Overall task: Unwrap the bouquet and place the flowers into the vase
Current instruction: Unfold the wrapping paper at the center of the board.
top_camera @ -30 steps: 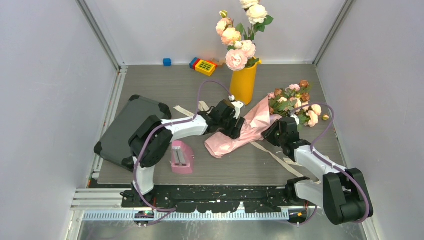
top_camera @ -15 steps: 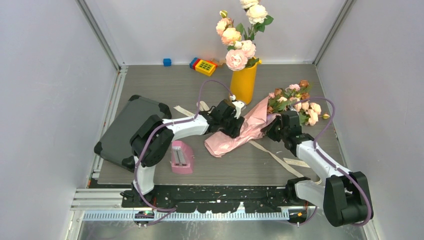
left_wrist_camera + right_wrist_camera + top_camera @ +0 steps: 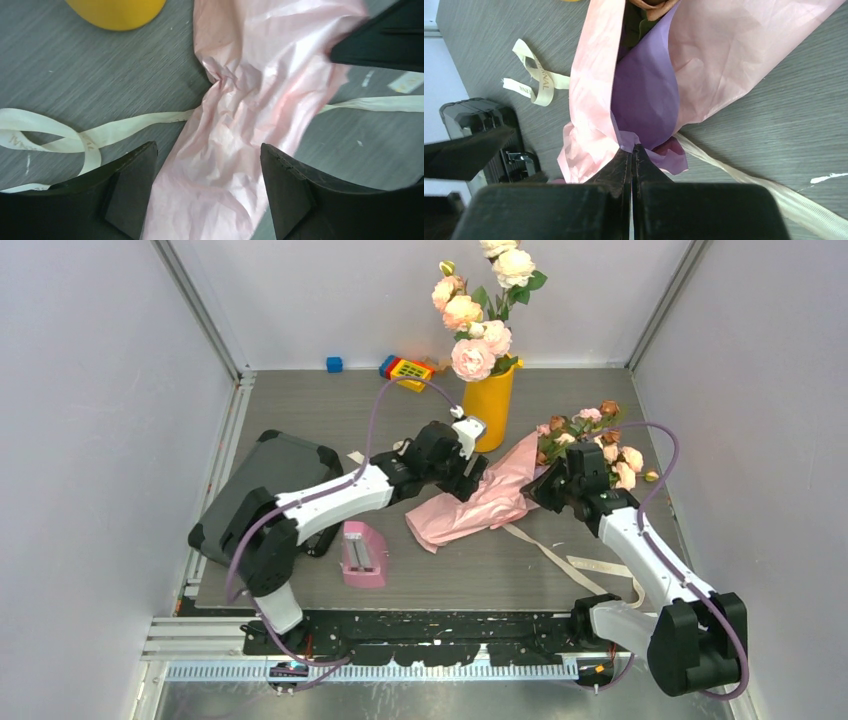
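The bouquet lies on the table, its crinkled pink paper spread toward the left. Its lilac lining shows in the right wrist view. The flowers, small pink and rusty roses, stick out at its right end. My left gripper hovers open over the pink paper, one finger on each side of it. My right gripper is shut, pinching the paper's edge where pink meets lilac. The yellow vase stands behind the bouquet and holds big pale roses. Its base shows just beyond my left gripper.
Loose beige ribbon lies left of the paper, and more ribbon trails toward the front right. A dark grey case and a pink box sit at the left. A coloured toy and a blue cube rest by the back wall.
My right gripper has shut on the paper's edge and moved up. My left gripper has shifted back toward the vase and opened wider. The paper has slid a little.
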Robot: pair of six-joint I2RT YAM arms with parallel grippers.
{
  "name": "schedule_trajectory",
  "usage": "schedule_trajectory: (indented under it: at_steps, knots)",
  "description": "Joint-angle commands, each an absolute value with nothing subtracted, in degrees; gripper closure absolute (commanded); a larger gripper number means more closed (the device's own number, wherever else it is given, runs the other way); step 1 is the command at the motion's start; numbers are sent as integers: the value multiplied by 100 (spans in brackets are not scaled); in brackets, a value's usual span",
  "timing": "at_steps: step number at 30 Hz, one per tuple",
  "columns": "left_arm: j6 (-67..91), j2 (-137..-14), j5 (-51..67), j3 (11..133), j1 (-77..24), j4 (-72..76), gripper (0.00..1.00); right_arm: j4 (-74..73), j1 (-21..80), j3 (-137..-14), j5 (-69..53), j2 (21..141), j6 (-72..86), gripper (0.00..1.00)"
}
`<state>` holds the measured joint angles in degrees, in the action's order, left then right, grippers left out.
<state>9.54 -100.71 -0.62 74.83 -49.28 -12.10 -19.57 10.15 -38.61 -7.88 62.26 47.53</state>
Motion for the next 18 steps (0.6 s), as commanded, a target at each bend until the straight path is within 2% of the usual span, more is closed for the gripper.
schedule_trajectory:
  at_steps: [1,5,12,14,16,17,18]
  knots:
    - [839,-9222,383,7113,-5001,-1074,23,-2388,1015,-4372,-674,6170,5138,100]
    - [983,-8861,676,6628,-5291,-818,23,-3089,1019,-4750,-326,6111,5340,100]
    - [987,-8570,669,6066,-5747,-334,22,-3482,1020,-5135,-105,6121,5539,99]
    - [1069,-8554,647,6036,-5744,-341,22,-3562,1020,-5152,-55,6110,5467,91]
    - [1125,-8516,647,5995,-5743,-335,22,-3661,1020,-5129,-22,6029,5371,73]
    - [1163,-8490,630,5959,-5747,-323,21,-3728,1020,-5081,175,5908,5349,68]
    - [1211,-8464,611,5918,-5748,-295,21,-3802,1020,-5045,237,5824,5316,58]
